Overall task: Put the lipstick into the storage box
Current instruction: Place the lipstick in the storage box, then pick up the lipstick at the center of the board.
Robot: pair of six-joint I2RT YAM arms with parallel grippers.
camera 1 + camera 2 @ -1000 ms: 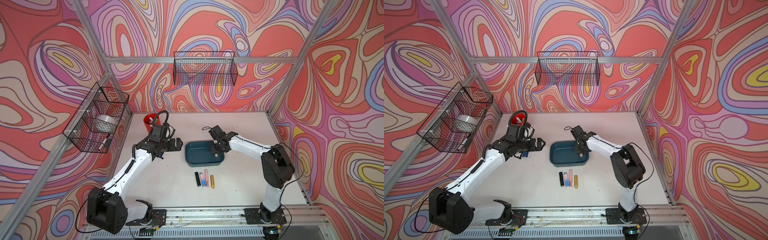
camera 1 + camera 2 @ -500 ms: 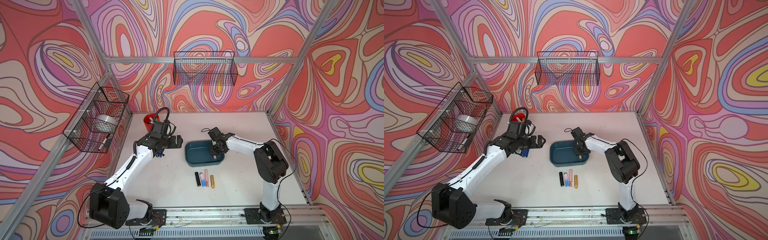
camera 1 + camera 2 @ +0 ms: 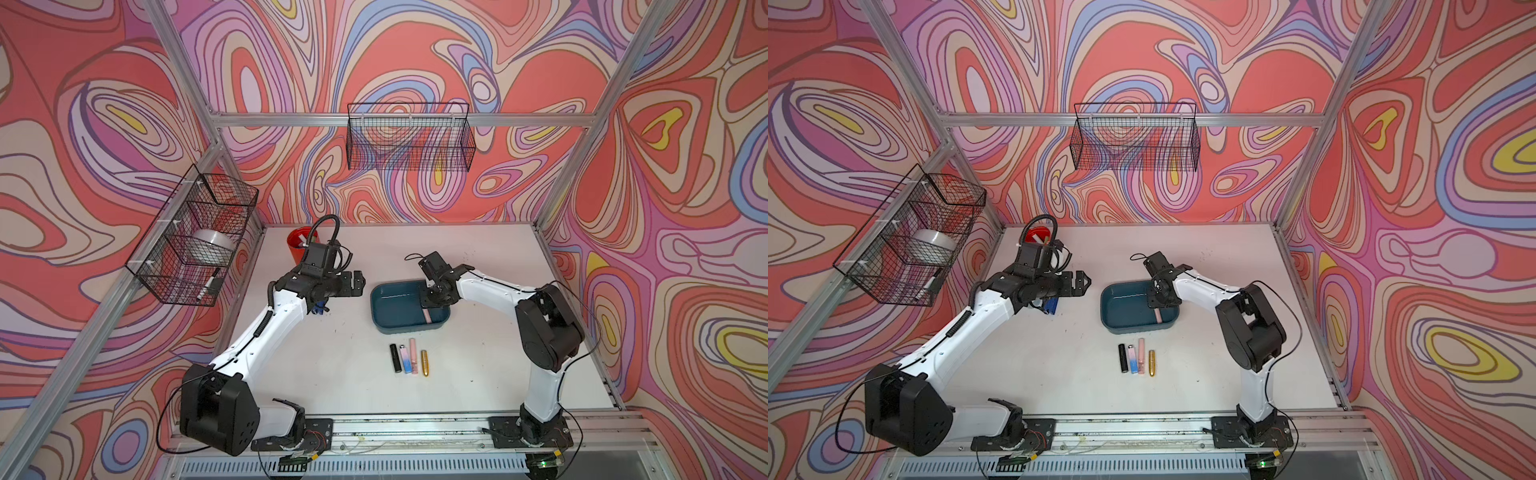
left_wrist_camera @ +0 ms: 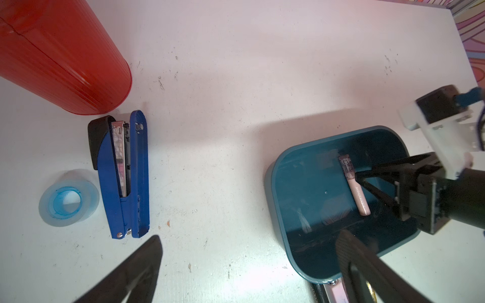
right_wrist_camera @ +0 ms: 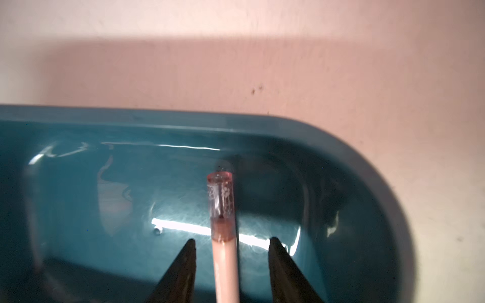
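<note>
The right gripper (image 5: 232, 239) is spread astride the lipstick (image 5: 222, 207), apparently loose at the right of the box (image 5: 157, 118); left gripper (image 4: 249, 234) spread too.

**Swirled walls around a white counter**

Three walls (image 3: 415, 50) carry a wavy print in coral, lilac, blue, cream and yellow, seen in both top views. Aluminium frame bars (image 3: 291, 119) run along the corners and across the back wall. A black wire basket (image 3: 409, 137) hangs from the back bar. A second wire basket (image 3: 191, 237), divided into compartments, hangs on the left wall and holds a whitish-grey bowl. The white counter (image 3: 478, 374) is evenly lit, with small dark scuffs (image 4: 160, 84). A slotted metal rail (image 3: 415, 428) borders its front edge.
</note>
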